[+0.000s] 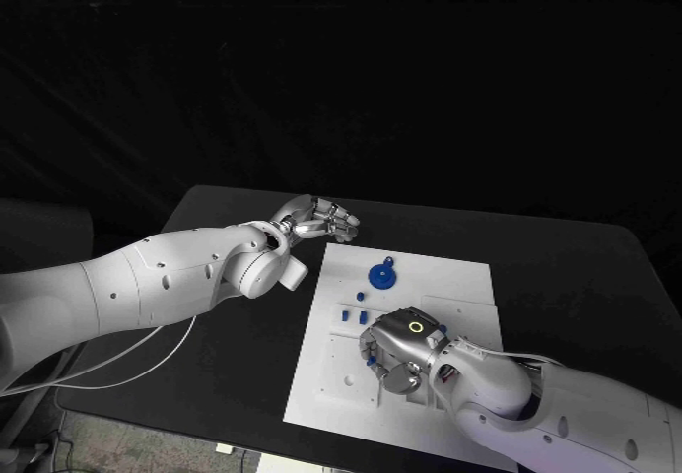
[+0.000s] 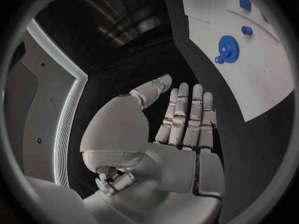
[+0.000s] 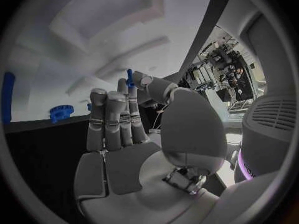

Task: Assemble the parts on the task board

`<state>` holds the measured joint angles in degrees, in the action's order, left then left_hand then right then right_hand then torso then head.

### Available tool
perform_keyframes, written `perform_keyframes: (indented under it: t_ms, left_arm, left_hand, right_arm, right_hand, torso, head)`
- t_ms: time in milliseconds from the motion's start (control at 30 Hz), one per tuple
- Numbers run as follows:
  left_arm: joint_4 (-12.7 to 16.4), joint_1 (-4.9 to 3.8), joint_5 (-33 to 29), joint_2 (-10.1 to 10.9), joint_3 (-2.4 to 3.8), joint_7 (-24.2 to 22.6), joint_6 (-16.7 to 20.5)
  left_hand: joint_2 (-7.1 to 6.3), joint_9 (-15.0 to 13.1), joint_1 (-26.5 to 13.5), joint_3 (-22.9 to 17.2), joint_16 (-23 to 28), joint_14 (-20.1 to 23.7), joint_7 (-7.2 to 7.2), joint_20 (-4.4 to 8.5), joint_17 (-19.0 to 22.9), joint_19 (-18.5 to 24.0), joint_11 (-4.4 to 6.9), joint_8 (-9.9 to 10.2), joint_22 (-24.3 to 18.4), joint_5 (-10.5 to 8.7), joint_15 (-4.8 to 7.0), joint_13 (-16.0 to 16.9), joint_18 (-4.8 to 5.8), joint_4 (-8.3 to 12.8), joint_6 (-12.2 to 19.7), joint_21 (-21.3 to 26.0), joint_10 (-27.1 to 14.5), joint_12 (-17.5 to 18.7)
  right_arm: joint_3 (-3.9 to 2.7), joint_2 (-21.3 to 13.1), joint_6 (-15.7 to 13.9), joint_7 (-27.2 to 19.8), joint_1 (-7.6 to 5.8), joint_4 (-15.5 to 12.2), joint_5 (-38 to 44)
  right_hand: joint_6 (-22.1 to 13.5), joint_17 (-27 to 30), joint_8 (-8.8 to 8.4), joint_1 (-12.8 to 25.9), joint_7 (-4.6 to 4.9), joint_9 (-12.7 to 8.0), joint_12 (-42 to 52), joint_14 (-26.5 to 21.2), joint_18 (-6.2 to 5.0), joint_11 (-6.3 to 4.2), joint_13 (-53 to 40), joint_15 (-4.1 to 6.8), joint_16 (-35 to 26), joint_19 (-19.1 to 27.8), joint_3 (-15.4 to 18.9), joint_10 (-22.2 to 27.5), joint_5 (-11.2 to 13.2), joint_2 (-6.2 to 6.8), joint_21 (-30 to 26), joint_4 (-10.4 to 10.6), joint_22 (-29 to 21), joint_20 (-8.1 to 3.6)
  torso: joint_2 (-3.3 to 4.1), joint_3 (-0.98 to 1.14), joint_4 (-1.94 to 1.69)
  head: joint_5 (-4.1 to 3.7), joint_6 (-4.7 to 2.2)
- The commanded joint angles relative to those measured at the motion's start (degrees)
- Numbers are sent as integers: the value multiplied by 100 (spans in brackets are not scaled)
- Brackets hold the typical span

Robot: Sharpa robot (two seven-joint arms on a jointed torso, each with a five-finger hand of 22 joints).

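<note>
The left hand (image 1: 320, 219) hovers over the black table (image 1: 569, 266) just off the far left corner of the white task board (image 1: 441, 286), apart from it; in the left wrist view its fingers (image 2: 187, 117) stand straight and side by side, the thumb set off to one side, and nothing lies in the palm, so it is open and empty. On the task board, toward its far edge, lies a blue gear (image 1: 382, 275) with a small blue knob just beside it; nearer the middle, small blue parts (image 1: 354, 316) stand in the board close to its left edge. The right hand (image 1: 401, 347) is down over the near half of the task board, just past those small parts; in the right wrist view a slim blue part (image 3: 129, 78) is pinched between its thumb and a fingertip, the other fingers (image 3: 109, 119) straight and close together; the blue gear shows beyond them on the board.
</note>
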<state>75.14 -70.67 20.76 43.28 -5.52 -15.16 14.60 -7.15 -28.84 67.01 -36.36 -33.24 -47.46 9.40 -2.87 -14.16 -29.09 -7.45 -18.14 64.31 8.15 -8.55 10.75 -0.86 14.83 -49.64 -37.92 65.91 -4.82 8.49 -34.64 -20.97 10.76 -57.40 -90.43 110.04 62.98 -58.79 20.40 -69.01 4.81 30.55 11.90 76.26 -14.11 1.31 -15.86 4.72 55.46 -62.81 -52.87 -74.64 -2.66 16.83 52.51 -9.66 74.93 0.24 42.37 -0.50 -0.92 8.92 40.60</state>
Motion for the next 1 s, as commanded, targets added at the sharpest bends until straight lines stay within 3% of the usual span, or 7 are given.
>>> perform_keyframes:
  t_ms: [33, 433, 767, 1000]
  left_arm:
    - [13, -6, -8, -5, 3, -55, -43]
    - [11, -6, -5, -7, 3, -47, -62]
    - [12, -5, -5, 2, 3, -40, -75]
    - [13, -5, -4, 0, 3, -40, -75]
  left_hand:
    - [-1, 7, 49, -12, 33, -23, -1, -5, -10, -41, -23, -20, 7, 21, -13, -8, -97, 3, 41, 30, 21, 19]
    - [-1, 8, 51, -10, 40, -22, 0, -6, -16, -41, -25, -20, 8, 19, -14, -12, -96, 3, 43, 35, 19, 19]
    - [0, 8, 51, -8, 46, -22, 0, -7, -20, -42, -26, -21, 9, 17, -15, -15, -96, 3, 44, 38, 18, 20]
    - [1, 8, 53, -8, 49, -22, 0, -7, -23, -42, -26, -21, 9, 16, -15, -17, -96, 3, 45, 41, 17, 20]
  right_arm:
    - [7, 7, 10, 26, 12, 6, 64]
    - [8, 77, 293, 76, 12, 96, 114]
    - [11, 78, 187, 197, 20, 103, 264]
    - [12, 111, 287, 114, 23, 112, 160]
  right_hand:
    - [10, 0, -3, -26, 5, 5, 15, -22, -89, -8, -7, 37, 6, 14, -3, -230, -21, -27, 33, 4, 122, -46]
    - [10, 0, -5, -26, 6, 5, 9, -21, -89, -7, -8, 37, 5, 14, -3, -229, -21, -28, 35, 5, 121, -46]
    - [9, 1, -7, -28, 6, 6, 5, -22, -89, -7, -9, 36, 5, 16, -3, -229, -22, -27, 37, 3, 121, -46]
    - [11, 1, -6, -28, 5, 7, 3, -21, -89, -7, -11, 36, 6, 17, -2, -231, -21, -23, 38, 2, 121, -46]
  torso:
    - [0, -1, -1]
    - [0, -5, -3]
    - [-1, -3, -3]
    - [-1, -1, -1]
  head:
    - [0, -4]
    - [-3, 4]
    - [-14, 11]
    - [-15, 18]
